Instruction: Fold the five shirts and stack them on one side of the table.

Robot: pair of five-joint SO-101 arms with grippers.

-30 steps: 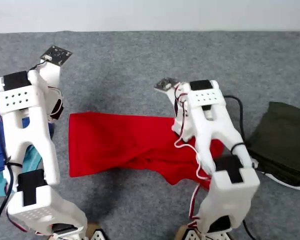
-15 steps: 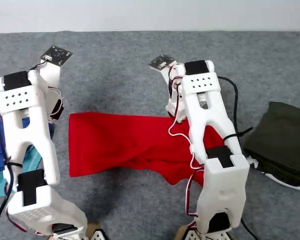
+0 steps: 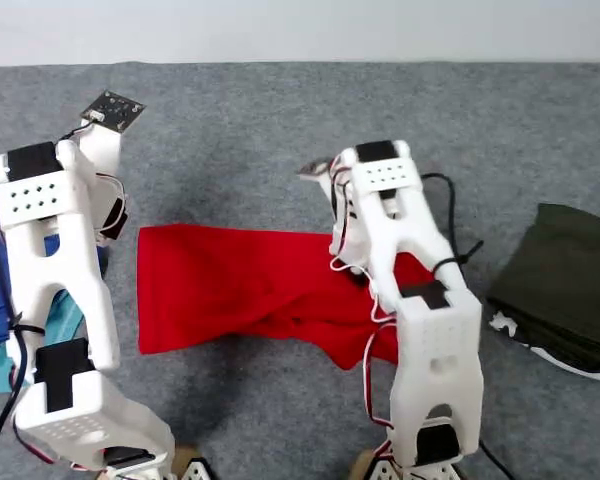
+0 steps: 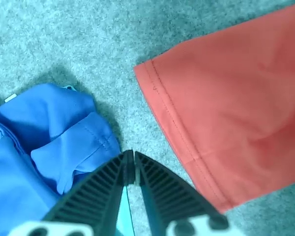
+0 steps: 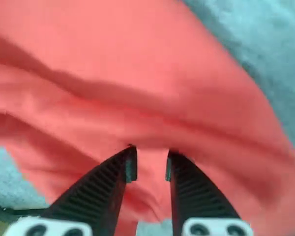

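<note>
High view shows the red shirt (image 3: 240,285) lying spread out. Over its right end hovers the right gripper (image 5: 147,164), fingers slightly apart; the left gripper (image 4: 129,169), fingers together, sits beside its left hem. Best to pinch one edge cleanly, gathering no bunched cloth.

White arms (image 3: 55,250), blk ribbed fingers (image 4: 98,191)

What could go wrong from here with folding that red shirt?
1. The right pincer is open just over a creased, bunched part of the red shirt. Closing there may catch several layers and give a crooked fold.
2. The left pincer is shut at the edge of the blue shirt, close to the red hem. If it goes for that corner, it may drag the blue one along.
</note>
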